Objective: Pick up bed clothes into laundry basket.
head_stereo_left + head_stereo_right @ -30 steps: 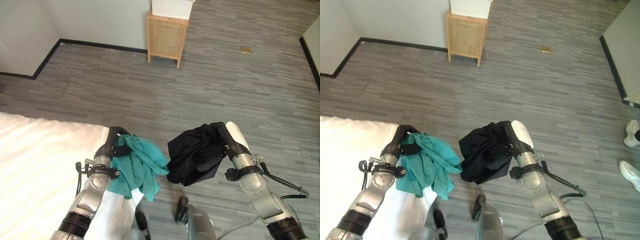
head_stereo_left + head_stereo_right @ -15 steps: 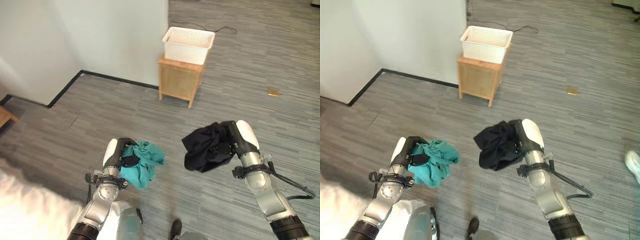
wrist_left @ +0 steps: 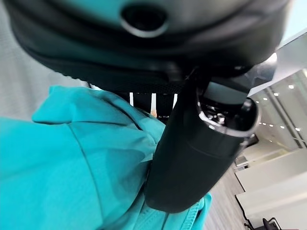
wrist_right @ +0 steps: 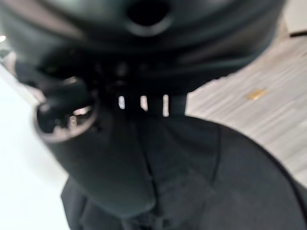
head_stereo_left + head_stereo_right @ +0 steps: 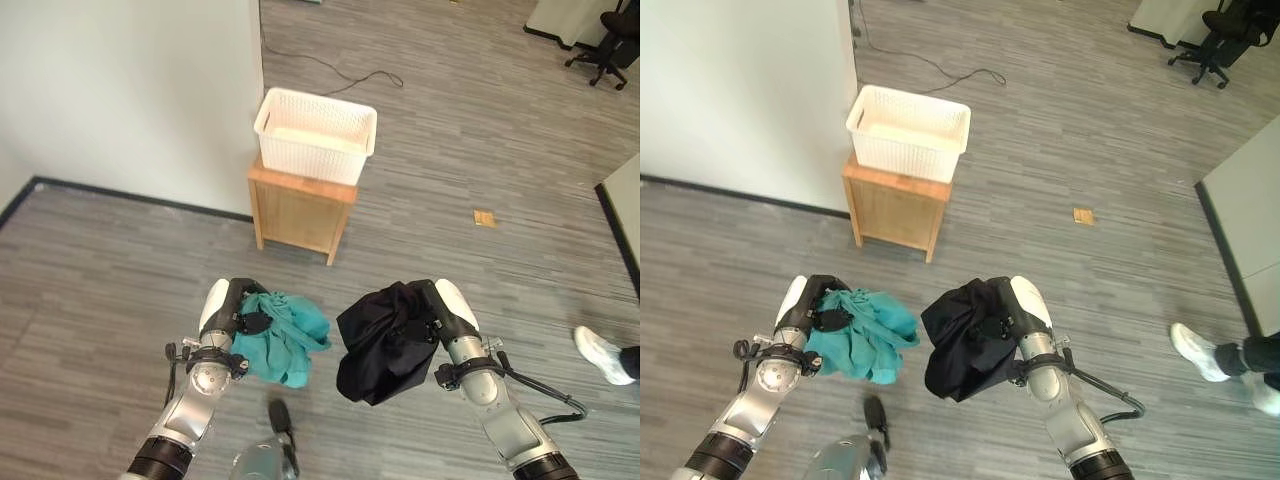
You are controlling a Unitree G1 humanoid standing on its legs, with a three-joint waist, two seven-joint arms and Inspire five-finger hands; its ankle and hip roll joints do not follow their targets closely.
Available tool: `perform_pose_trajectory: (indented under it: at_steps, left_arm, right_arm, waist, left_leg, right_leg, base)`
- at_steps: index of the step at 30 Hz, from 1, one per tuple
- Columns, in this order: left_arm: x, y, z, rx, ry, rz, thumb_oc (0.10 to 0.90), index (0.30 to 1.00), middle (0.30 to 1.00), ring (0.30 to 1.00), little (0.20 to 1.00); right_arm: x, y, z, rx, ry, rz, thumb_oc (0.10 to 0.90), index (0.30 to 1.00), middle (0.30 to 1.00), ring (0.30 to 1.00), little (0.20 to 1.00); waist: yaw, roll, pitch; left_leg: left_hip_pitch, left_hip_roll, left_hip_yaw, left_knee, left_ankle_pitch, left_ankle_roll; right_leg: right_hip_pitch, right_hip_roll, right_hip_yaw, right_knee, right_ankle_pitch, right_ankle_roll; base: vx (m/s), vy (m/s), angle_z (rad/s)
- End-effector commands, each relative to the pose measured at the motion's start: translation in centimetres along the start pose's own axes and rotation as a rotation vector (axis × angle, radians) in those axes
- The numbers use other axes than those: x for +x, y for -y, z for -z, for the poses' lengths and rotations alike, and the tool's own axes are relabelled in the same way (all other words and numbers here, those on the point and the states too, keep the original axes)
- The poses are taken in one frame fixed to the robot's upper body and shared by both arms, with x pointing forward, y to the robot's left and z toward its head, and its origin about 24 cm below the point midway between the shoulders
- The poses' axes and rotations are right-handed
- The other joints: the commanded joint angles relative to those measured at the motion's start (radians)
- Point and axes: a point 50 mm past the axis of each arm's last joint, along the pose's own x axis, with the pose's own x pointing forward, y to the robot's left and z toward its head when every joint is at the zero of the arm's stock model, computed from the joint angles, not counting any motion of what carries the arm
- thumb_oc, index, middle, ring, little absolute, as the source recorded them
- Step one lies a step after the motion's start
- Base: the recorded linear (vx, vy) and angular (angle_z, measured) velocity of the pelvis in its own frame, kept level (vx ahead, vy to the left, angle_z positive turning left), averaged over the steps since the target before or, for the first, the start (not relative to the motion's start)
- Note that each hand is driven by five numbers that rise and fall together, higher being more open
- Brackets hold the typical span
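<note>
Fingers (image 5: pixel 248 322) of left hand (image 5: pixel 232 308) curled on teal garment (image 5: pixel 285 340); right hand (image 5: pixel 432 308) clamped on black garment (image 5: pixel 385 340), both over grey floor (image 5: pixel 480 150). White laundry basket (image 5: pixel 316 136) ahead on wooden stand (image 5: pixel 297 213) against wall (image 5: pixel 120 90), contents unclear. Open floor between. Person's shoe (image 5: pixel 600 352) at right edge.

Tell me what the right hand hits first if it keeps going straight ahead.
Probably nothing soon: the right hand, shut on the black garment, faces open floor; the white basket sits ahead-left. Depth is uncertain.
</note>
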Motion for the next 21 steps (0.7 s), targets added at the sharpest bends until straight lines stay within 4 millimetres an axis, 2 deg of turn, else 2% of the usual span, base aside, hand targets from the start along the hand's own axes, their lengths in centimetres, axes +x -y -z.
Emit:
perform_pose_trajectory:
  at_steps: [1,3,4,5,6,7,8,9,10,11,12,13,15,17,18,19,20,21]
  left_arm:
    - [0.5,-2.8,-4.1,0.02,0.232,-0.12,0.4,0.3,0.3,0.3,0.3]
    - [0.5,-2.8,-4.0,0.016,0.228,-0.12,0.4,0.3,0.3,0.3,0.3]
    - [0.4,-2.7,-3.8,0.017,0.227,-0.119,0.4,0.3,0.3,0.3,0.3]
    - [0.3,-2.8,-3.7,0.019,0.226,-0.12,0.4,0.3,0.3,0.3,0.3]
    - [0.2,-2.8,-3.6,0.03,0.229,-0.125,0.4,0.3,0.3,0.3,0.3]
    - [0.3,-2.9,-4.0,0.032,0.248,-0.123,0.4,0.3,0.3,0.3,0.3]
    - [0.3,-2.9,-4.0,0.033,0.249,-0.119,0.4,0.3,0.3,0.3,0.3]
    - [0.3,-2.8,-3.7,0.038,0.235,-0.113,0.4,0.3,0.3,0.3,0.3]
    - [0.0,-2.4,-3.8,0.002,0.241,-0.119,0.4,0.3,0.3,0.3,0.3]
    - [-0.1,-2.3,-3.9,-0.004,0.25,-0.116,0.4,0.3,0.3,0.3,0.3]
    - [-0.2,-2.0,-4.2,-0.014,0.266,-0.11,0.4,0.3,0.3,0.3,0.3]
    - [-0.1,-2.0,-4.3,-0.015,0.269,-0.11,0.4,0.3,0.3,0.3,0.3]
    - [-0.2,-1.3,-4.4,-0.036,0.274,-0.096,0.4,0.3,0.3,0.3,0.3]
    - [-0.3,-1.2,-4.0,-0.046,0.258,-0.094,0.4,0.3,0.3,0.3,0.3]
    - [-0.6,-1.1,-3.4,-0.054,0.237,-0.089,0.4,0.3,0.3,0.3,0.3]
    - [-0.6,-1.1,-3.4,-0.058,0.237,-0.092,0.4,0.3,0.3,0.3,0.3]
    - [-0.7,-1.1,-3.0,-0.06,0.221,-0.087,0.4,0.3,0.3,0.3,0.3]
    - [-1.0,-1.1,-2.0,-0.055,0.185,-0.088,0.4,0.3,0.3,0.3,0.3]
  right_arm:
    - [2.8,5.7,-4.8,-0.035,0.245,0.244,0.4,0.3,0.3,0.3,0.3]
    - [2.8,6.6,-5.2,-0.05,0.266,0.27,0.4,0.3,0.3,0.3,0.3]
    - [2.7,7.2,-5.4,-0.066,0.28,0.29,0.4,0.3,0.3,0.3,0.3]
    - [2.6,8.1,-5.9,-0.085,0.303,0.328,0.4,0.3,0.3,0.3,0.3]
    - [2.4,9.7,-7.3,-0.141,0.368,0.394,0.4,0.3,0.3,0.3,0.3]
    - [2.2,10.3,-7.4,-0.172,0.371,0.416,0.4,0.3,0.3,0.3,0.3]
    - [2.1,10.3,-7.3,-0.173,0.368,0.418,0.4,0.3,0.3,0.3,0.3]
    - [1.9,11.2,-7.7,-0.216,0.379,0.451,0.4,0.3,0.3,0.3,0.3]
    - [1.0,13.3,-11.2,-0.225,0.554,0.57,0.4,0.3,0.3,0.3,0.3]
    - [0.4,14.4,-12.5,-0.245,0.628,0.622,0.4,0.3,0.3,0.3,0.3]
    - [-0.3,15.8,-13.8,-0.278,0.699,0.675,0.4,0.3,0.3,0.3,0.3]
    - [-0.3,15.9,-13.8,-0.279,0.699,0.678,0.4,0.3,0.3,0.3,0.3]
    - [-1.4,18.2,-16.4,-0.328,0.819,0.764,0.4,0.3,0.3,0.3,0.3]
    - [-1.7,19.5,-18.0,-0.376,0.877,0.79,0.4,0.3,0.3,0.3,0.3]
    - [-1.8,20.5,-19.2,-0.412,0.91,0.799,0.4,0.3,0.3,0.3,0.3]
    - [-1.7,20.6,-19.4,-0.413,0.915,0.798,0.4,0.3,0.3,0.3,0.3]
    - [-1.7,21.1,-20.0,-0.44,0.925,0.806,0.4,0.3,0.3,0.3,0.3]
    - [-1.1,22.0,-20.7,-0.47,0.92,0.811,0.4,0.3,0.3,0.3,0.3]
  waist:
    - [0.003,-0.012,-0.11]
    - [-0.014,-0.013,-0.105]
    - [-0.018,-0.021,-0.107]
    - [-0.024,-0.022,-0.111]
    - [-0.029,-0.026,-0.116]
    - [-0.019,-0.04,-0.129]
    - [-0.019,-0.041,-0.127]
    - [-0.008,-0.053,-0.132]
    - [0.0,-0.062,-0.135]
    - [0.001,-0.065,-0.132]
    - [0.005,-0.067,-0.12]
    - [0.002,-0.066,-0.118]
    - [0.008,-0.075,-0.096]
    - [0.008,-0.077,-0.1]
    - [0.014,-0.07,-0.114]
    - [0.014,-0.072,-0.112]
    - [0.018,-0.068,-0.124]
    - [0.021,-0.044,-0.156]
  left_leg:
    - [0.037,0.119,0.078,-0.046,0.029,-0.124]
    - [0.07,0.117,0.062,-0.046,0.005,-0.144]
    - [0.084,0.113,0.053,-0.046,-0.007,-0.155]
    - [0.104,0.121,0.033,-0.046,-0.026,-0.172]
    - [0.134,0.128,0.011,-0.046,-0.054,-0.188]
    - [0.15,0.121,0.014,-0.045,-0.07,-0.189]
    - [0.152,0.12,0.011,-0.045,-0.07,-0.188]
    - [0.161,0.121,0.005,0.0,-0.087,-0.195]
    - [0.119,0.154,-0.009,0.174,-0.114,-0.209]
    - [0.082,0.171,-0.027,0.286,-0.105,-0.222]
    - [0.015,0.184,-0.068,0.422,-0.069,-0.242]
    - [0.003,0.185,-0.074,0.433,-0.066,-0.242]
    - [-0.097,0.197,-0.135,0.612,-0.001,-0.278]
    - [-0.11,0.211,-0.124,0.581,-0.001,-0.275]
    - [-0.088,0.213,-0.117,0.463,-0.043,-0.267]
    - [-0.081,0.205,-0.109,0.445,-0.03,-0.263]
    - [-0.063,0.196,-0.111,0.349,-0.039,-0.257]
    - [0.001,0.177,-0.112,0.143,-0.014,-0.256]
  right_leg:
    - [-0.081,-0.048,0.006,-0.354,0.201,0.057]
    - [-0.087,-0.033,-0.018,-0.532,0.132,0.022]
    - [-0.102,-0.029,-0.013,-0.647,0.136,0.01]
    - [-0.108,-0.01,-0.002,-0.782,0.17,0.01]
    - [-0.136,-0.019,0.034,-0.887,0.226,0.028]
    - [-0.121,-0.028,0.017,-0.915,0.233,0.023]
    - [-0.111,-0.028,0.013,-0.927,0.239,0.024]
    - [-0.082,-0.028,0.01,-0.931,0.244,0.015]
    - [-0.024,-0.01,0.008,-0.937,0.236,-0.01]
    - [0.01,-0.002,0.002,-0.95,0.23,-0.03]
    - [0.045,0.009,-0.006,-0.965,0.223,-0.055]
    - [0.043,0.009,-0.011,-0.967,0.227,-0.058]
    - [0.094,0.023,-0.022,-0.987,0.209,-0.088]
    - [0.11,0.028,-0.03,-0.993,0.194,-0.083]
    - [0.116,0.033,-0.016,-0.993,0.179,-0.068]
    - [0.113,0.025,-0.012,-0.993,0.184,-0.067]
    - [0.114,0.027,-0.007,-0.993,0.179,-0.057]
    - [0.115,0.046,0.001,-0.993,0.168,-0.043]
  base:
    - [0.22,-0.046,0.64]
    - [0.37,-0.114,1.04]
    - [0.4,-0.186,1.29]
    - [0.5,-0.244,1.24]
    - [0.44,-0.235,1.04]
    - [0.29,-0.158,1.05]
    - [0.15,-0.126,1.01]
    - [0.23,-0.225,1.09]
    - [0.27,-0.303,0.84]
    - [0.19,-0.292,0.63]
    - [0.04,-0.146,0.37]
    - [-0.01,-0.117,0.27]
    - [0.02,-0.111,0.11]
    - [0.1,-0.004,-0.07]
    - [0.11,0.064,-0.15]
    - [0.16,0.093,-0.41]
    - [0.18,0.135,-0.68]
    - [0.29,0.145,-0.98]
